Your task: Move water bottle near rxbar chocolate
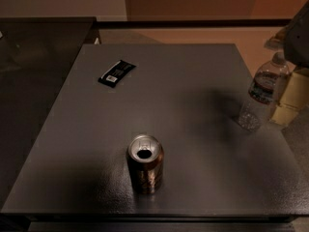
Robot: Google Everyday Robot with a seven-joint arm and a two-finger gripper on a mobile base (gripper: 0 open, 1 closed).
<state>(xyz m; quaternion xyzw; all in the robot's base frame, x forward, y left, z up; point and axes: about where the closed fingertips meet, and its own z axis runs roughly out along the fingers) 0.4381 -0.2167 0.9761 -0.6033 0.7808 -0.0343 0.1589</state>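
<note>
Grey tabletop (193, 129) lay open between its three things. The water bottle (263, 98) stood slightly tilted close to the right edge, its label band unreadable. The gripper (291, 102) hung just beside the bottle on its right, at the picture's border; it was open, though how far could not be told, and was not holding the bottle. The rxbar chocolate (117, 73) lay flat, well apart, toward the far left, its white marks illegible. A brown can (145, 164) stood near the front edge.
</note>
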